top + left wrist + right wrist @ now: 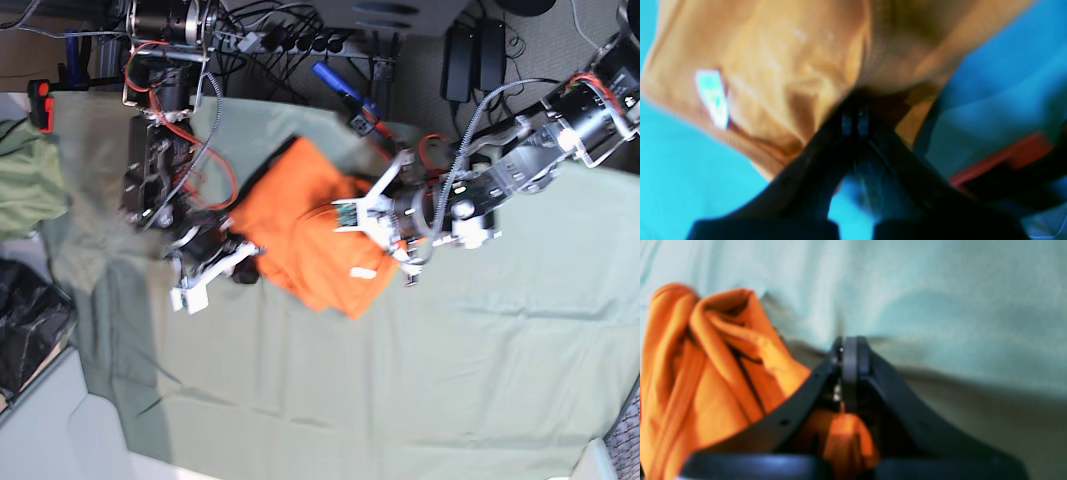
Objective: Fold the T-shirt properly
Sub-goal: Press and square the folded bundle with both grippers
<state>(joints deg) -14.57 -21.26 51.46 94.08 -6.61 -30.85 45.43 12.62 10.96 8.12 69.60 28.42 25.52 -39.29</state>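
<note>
The orange T-shirt [305, 225] lies bunched in the middle of the table, its small white tag [362, 272] facing up near its lower right. My left gripper [343, 216] comes in from the right and is shut on a fold of the shirt's upper layer. In the left wrist view the fingertips [855, 121] pinch orange cloth [783, 66], and the tag [713, 96] shows to their left. At the shirt's left edge my right gripper [248, 254] is shut on cloth. The right wrist view shows orange fabric [843, 436] caught between its closed fingers [850, 356], the rest of the shirt [706, 373] heaped at left.
A grey-green table cloth [400, 380] covers the table. An olive-green bunched garment [25, 185] lies at the far left edge, with a black bag [25, 335] below it. Cables and a power strip [290, 42] run along the top, beyond the cloth.
</note>
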